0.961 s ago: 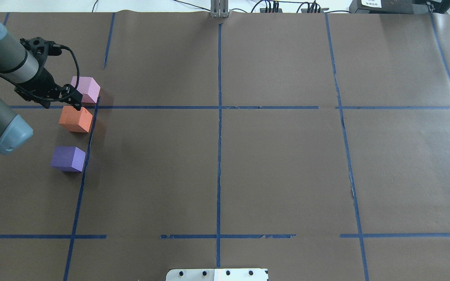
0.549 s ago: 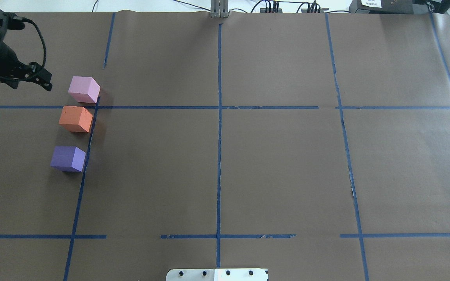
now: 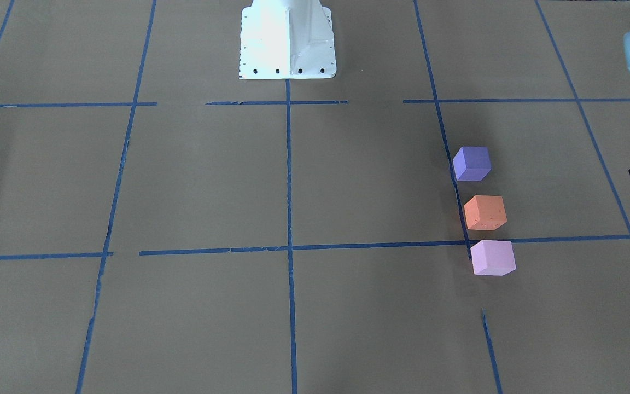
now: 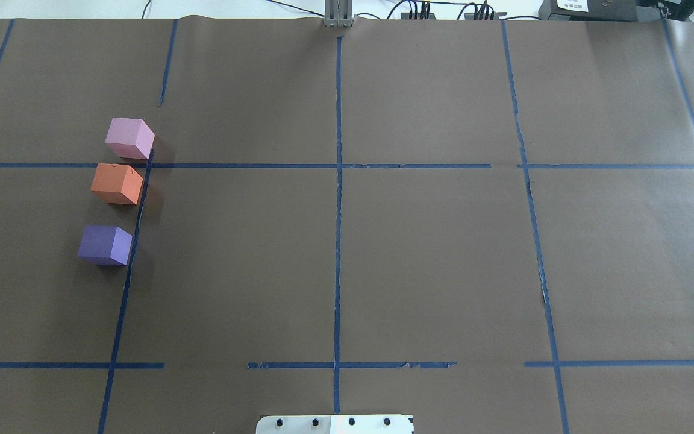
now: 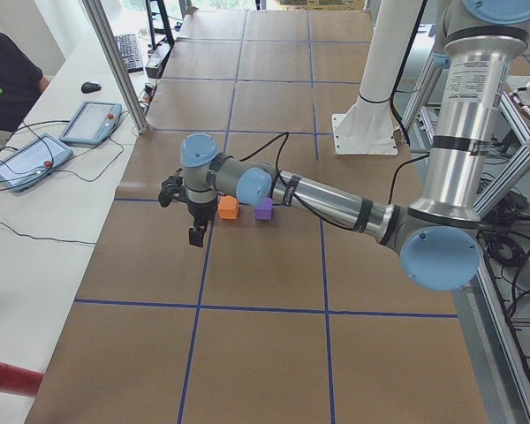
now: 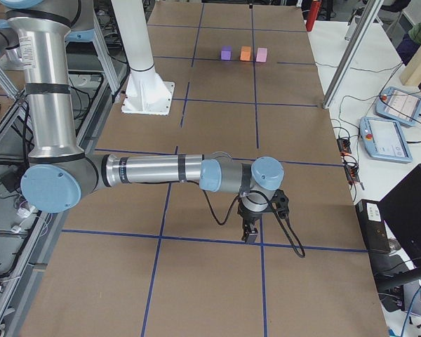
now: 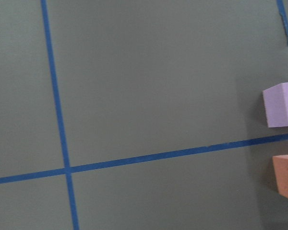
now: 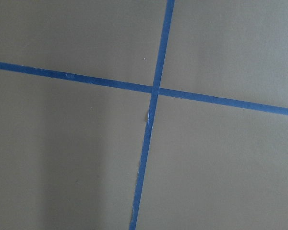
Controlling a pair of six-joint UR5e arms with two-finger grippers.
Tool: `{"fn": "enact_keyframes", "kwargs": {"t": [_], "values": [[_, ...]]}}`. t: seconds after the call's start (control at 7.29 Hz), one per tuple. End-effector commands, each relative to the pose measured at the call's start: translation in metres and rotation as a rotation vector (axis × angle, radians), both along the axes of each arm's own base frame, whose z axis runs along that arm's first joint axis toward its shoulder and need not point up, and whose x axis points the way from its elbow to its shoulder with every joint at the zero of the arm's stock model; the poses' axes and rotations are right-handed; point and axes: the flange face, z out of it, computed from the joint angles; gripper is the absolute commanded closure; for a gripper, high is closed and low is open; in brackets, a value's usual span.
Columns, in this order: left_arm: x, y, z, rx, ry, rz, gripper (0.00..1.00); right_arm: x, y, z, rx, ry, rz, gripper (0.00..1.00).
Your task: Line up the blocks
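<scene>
**Blocks stand in a row; both arms are clear of them**

Blocks sit at the table's 9 o'clock side in the overhead view, lined up along a blue tape line (image 4: 136,217) that runs from 12 to 6 o'clock. The pink block (image 4: 130,137) is at the 12 o'clock end, the orange block (image 4: 117,184) is just beside it in the middle, and the purple block (image 4: 105,245) is at the 6 o'clock end. The gap before the purple one is wider. The orange one looks slightly twisted against its neighbours.

The left gripper (image 5: 196,235) hangs above bare paper near the row, touching nothing. Only a sliver of it shows at the front view's 3 o'clock edge, so I cannot tell how far its fingers are parted. All three cubes rest on the table, so it carries none. The right gripper (image 6: 251,232) is well apart at the far end, and its finger spread cannot be told either.

I judge the placing done. At most, the next move is to nudge the purple cube toward 12 o'clock to even the spacing.
</scene>
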Motion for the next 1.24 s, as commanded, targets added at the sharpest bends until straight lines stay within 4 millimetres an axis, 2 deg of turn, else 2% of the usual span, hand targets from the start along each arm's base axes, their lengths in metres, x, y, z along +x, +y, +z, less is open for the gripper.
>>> {"fn": "enact_keyframes", "kwargs": {"t": [0.0,0.14,0.27,0.41,0.55,1.1], "values": [[-0.049,0.052,0.063,-0.019,0.045,-0.029,0.0,0.0,0.0,0.0,0.0,0.0,0.0,0.0],[-0.055,0.079,0.084,-0.069,0.083,-0.033,0.0,0.0,0.0,0.0,0.0,0.0,0.0,0.0],[-0.065,0.093,0.095,-0.093,0.081,-0.058,0.0,0.0,0.0,0.0,0.0,0.0,0.0,0.0],[-0.071,0.096,0.093,-0.089,0.082,-0.069,0.0,0.0,0.0,0.0,0.0,0.0,0.0,0.0],[-0.086,0.097,0.092,-0.084,0.08,-0.101,0.0,0.0,0.0,0.0,0.0,0.0,0.0,0.0],[-0.098,0.108,0.094,-0.184,0.084,-0.133,0.0,0.0,0.0,0.0,0.0,0.0,0.0,0.0]]}}
